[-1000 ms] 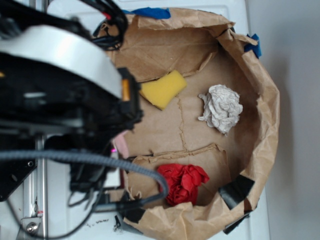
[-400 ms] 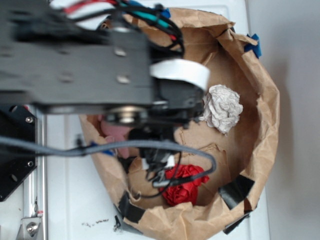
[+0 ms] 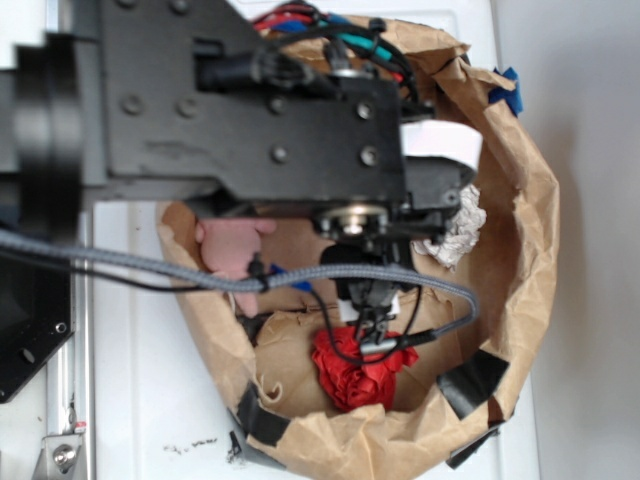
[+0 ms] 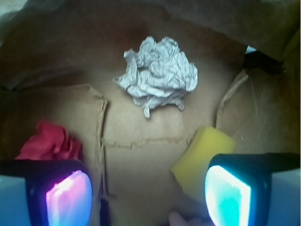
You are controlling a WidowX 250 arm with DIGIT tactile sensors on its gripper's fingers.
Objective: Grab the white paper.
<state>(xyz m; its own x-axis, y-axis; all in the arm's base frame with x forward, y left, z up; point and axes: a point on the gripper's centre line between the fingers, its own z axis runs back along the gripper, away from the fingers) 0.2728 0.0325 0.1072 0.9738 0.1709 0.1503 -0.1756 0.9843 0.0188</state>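
The white paper (image 4: pixel 159 71) is a greyish crumpled wad lying on the brown paper floor, upper middle of the wrist view. In the exterior view only its right edge (image 3: pixel 462 228) shows past the black arm. My gripper (image 4: pixel 148 195) hangs above the floor, open and wide, with nothing between its glowing fingers (image 4: pixel 68 197). The wad lies well ahead of the fingertips, apart from them. In the exterior view the arm hides the gripper itself.
A yellow sponge (image 4: pixel 200 157) sits just ahead of the right finger. A red crumpled wad (image 4: pixel 49 143) lies by the left finger, also visible from outside (image 3: pixel 360 370). The brown paper bag's rolled wall (image 3: pixel 535 230) rings everything. A pink object (image 3: pixel 235 250) lies under the arm.
The arm has swung right over the bag, now covering the yellow sponge and most of the white paper in the exterior view. The objects have not moved.
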